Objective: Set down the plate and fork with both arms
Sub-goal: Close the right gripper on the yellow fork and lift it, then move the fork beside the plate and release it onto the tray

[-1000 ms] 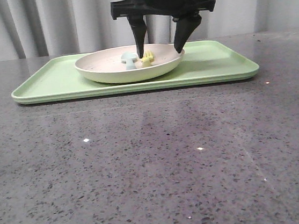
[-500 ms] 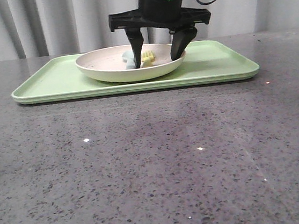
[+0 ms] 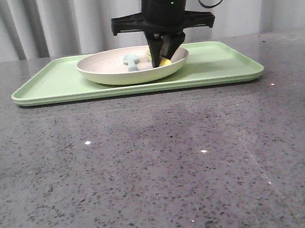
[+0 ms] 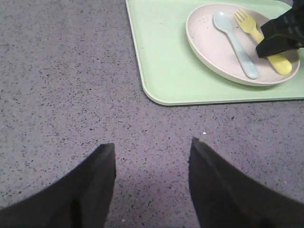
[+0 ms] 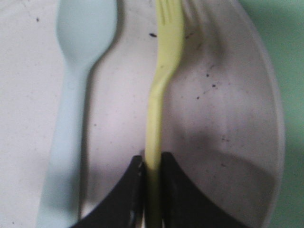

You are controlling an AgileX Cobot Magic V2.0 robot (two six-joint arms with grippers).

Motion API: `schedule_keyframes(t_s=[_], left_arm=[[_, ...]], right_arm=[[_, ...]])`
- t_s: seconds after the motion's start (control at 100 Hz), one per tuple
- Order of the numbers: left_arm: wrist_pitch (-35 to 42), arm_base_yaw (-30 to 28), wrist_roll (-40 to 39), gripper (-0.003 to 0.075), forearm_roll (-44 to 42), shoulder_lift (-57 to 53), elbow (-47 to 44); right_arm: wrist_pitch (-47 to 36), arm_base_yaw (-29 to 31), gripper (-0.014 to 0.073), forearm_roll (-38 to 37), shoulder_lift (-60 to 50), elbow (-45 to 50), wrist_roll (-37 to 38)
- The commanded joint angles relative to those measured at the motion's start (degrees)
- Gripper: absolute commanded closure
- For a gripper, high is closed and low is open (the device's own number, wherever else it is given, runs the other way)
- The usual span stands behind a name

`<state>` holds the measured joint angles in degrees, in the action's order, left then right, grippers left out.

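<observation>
Right pincer [image 5: 153,190] clamping fork [image 5: 164,71] handle, lengthwise

Left pincer [image 4: 152,178] open above bare speckled surface [image 4: 61,80]. Beyond: green tray [image 4: 164,66] bearing plate [image 4: 209,47], with pale blue spoon [image 4: 235,42] beside yellow fork [image 4: 249,23]; right pincer [image 4: 280,38] closed on fork handle.

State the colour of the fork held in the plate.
Bright yellow fork; the right wrist view shows it best.
</observation>
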<state>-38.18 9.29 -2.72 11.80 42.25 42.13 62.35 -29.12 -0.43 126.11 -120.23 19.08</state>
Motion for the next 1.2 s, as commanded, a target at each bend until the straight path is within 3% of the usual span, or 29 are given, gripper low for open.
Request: schedule_keyframes(t_s=[0.0,0.64,0.84,1.19], left_arm=[[4.1,-0.2,-0.6,0.0365,0.8,-0.2,1.5],[3.6,-0.2,-0.6,0.0365,0.8,-0.2,1.5],[3.6,-0.2,-0.6,0.0365,0.8,-0.2,1.5],[3.4,-0.2,-0.6,0.0365,0.8,-0.2,1.5]], right_arm=[[-1.0,0.3,0.0582,-0.2,-3.5,-1.8,0.1],[9.3,0.6,0.059,-3.9,-5.8,-9.9,0.1],[14.8,4.3,0.059,-3.5,-7.0,-9.9,0.1],[14.8,10.1,0.059,-1.0,-8.2,-8.4,-1.4]])
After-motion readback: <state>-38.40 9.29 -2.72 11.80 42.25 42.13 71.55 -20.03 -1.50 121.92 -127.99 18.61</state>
